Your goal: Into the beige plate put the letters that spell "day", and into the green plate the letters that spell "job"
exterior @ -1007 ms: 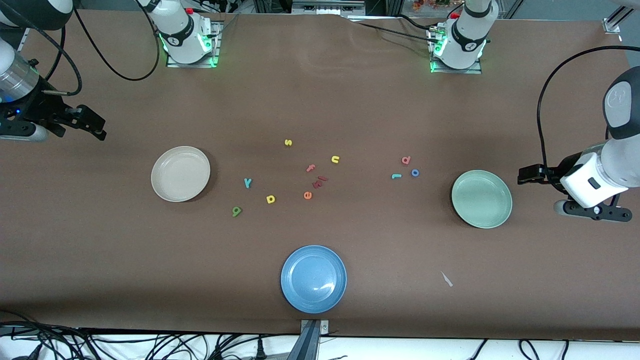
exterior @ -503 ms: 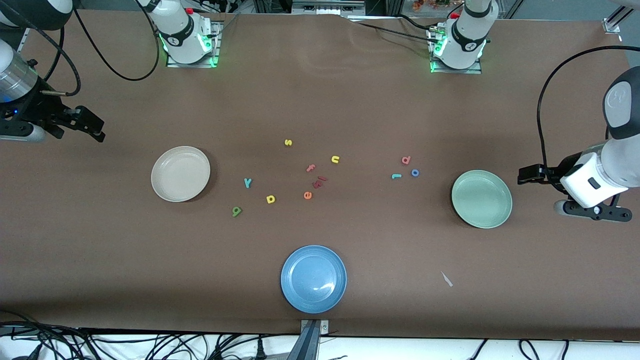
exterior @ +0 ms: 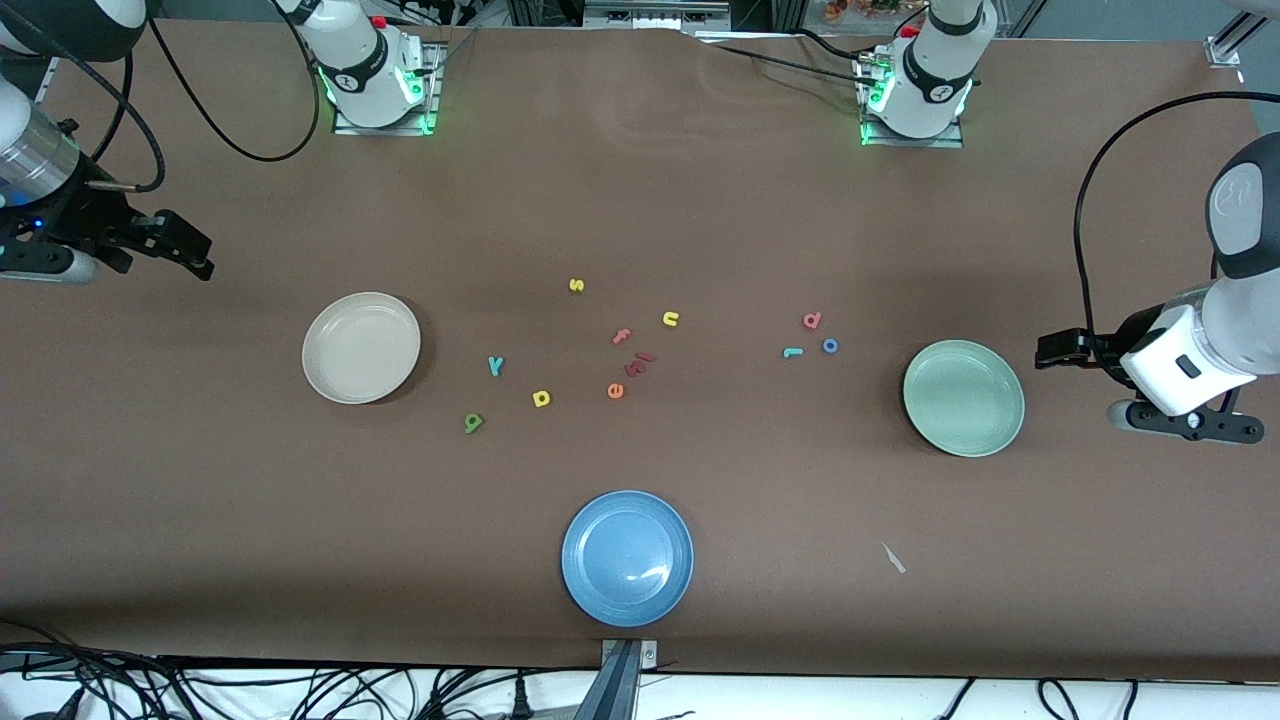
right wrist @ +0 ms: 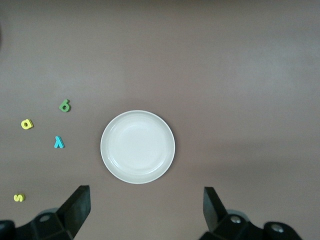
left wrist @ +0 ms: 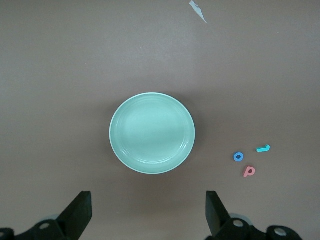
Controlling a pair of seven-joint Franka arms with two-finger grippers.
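While both arms wait, left gripper [exterior: 1047, 350] fingers spread, empty, right gripper [exterior: 190, 254] likewise.

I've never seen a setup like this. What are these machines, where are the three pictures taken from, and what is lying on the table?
Two robot arms stand at a brown table. One picture looks down from a high camera facing them; the other two come from cameras on each arm's wrist. The left end effector waits open beside the green plate; the right end effector waits open near the beige plate. Neither holds anything. Small foam letters lie between the plates: a teal y, green b and yellow a toward the beige plate; a teal j, blue o and pink d toward the green one. A blue plate sits nearest the camera.
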